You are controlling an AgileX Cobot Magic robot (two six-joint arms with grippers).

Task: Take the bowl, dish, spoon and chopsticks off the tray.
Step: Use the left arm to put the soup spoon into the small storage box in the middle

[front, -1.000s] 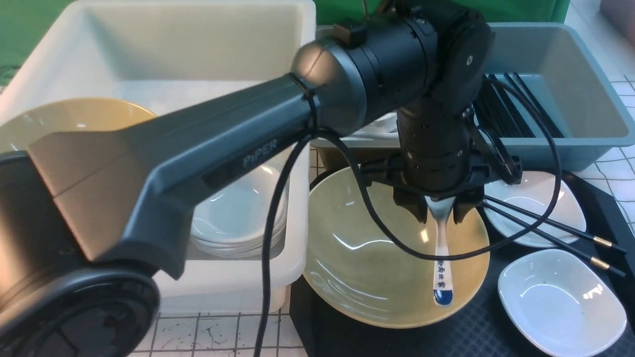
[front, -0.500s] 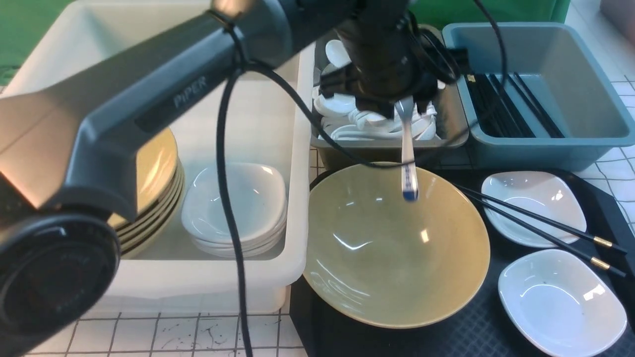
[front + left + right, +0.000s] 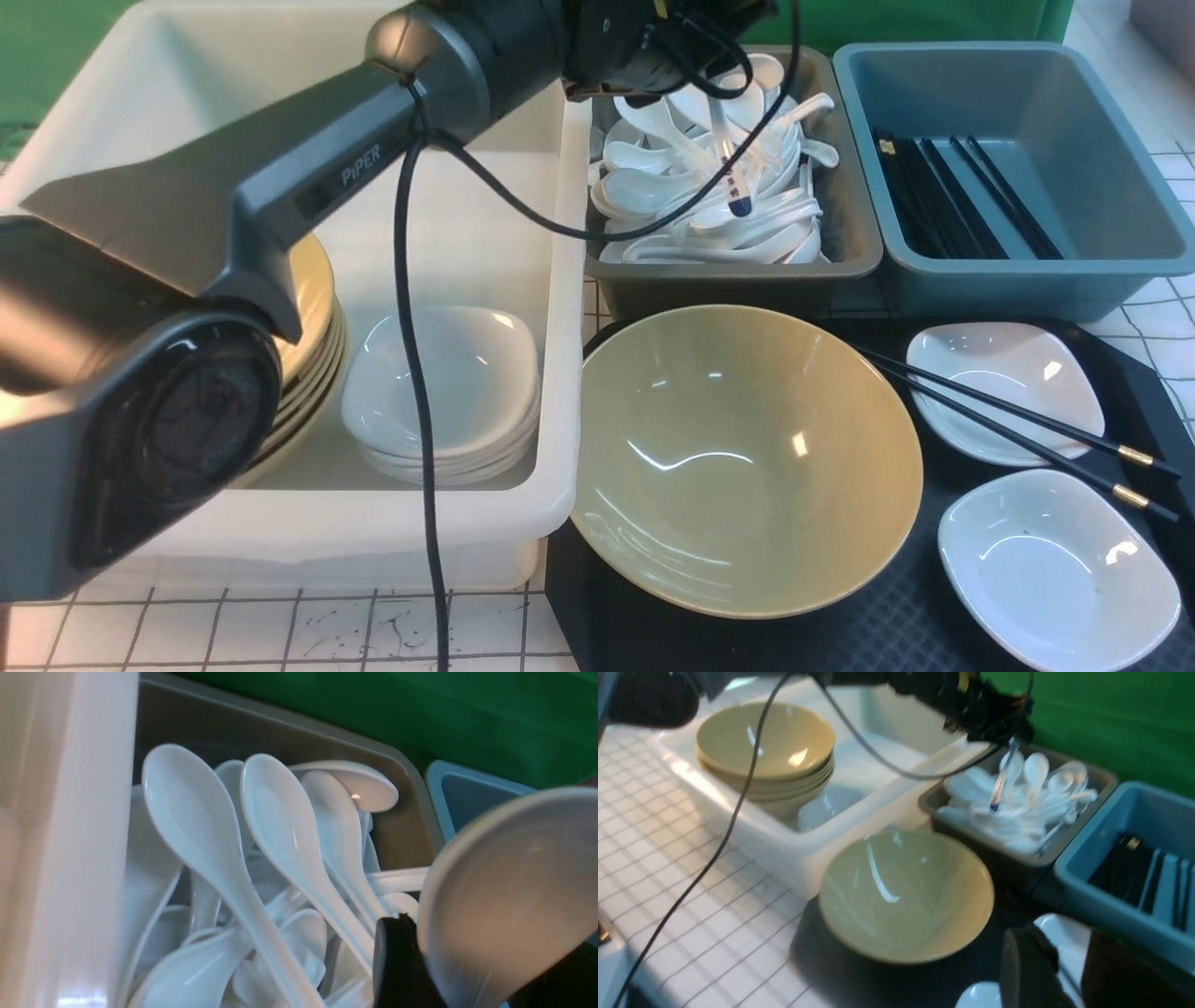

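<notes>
That grey tub [image 3: 261, 732] is packed with plain white spoons [image 3: 196, 826] piled every which way. The spoon [image 3: 509, 896] looms big and blurry, way closer to the camera.

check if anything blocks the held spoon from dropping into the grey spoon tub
Nothing visible does. The spoon hangs from the left end effector over the grey tub, with only piled white spoons beneath it.

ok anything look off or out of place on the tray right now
Nothing spilled or broken. The chopsticks lie askew on the tray, propped across the rim of the farther white dish beside the bowl instead of flat.
</notes>
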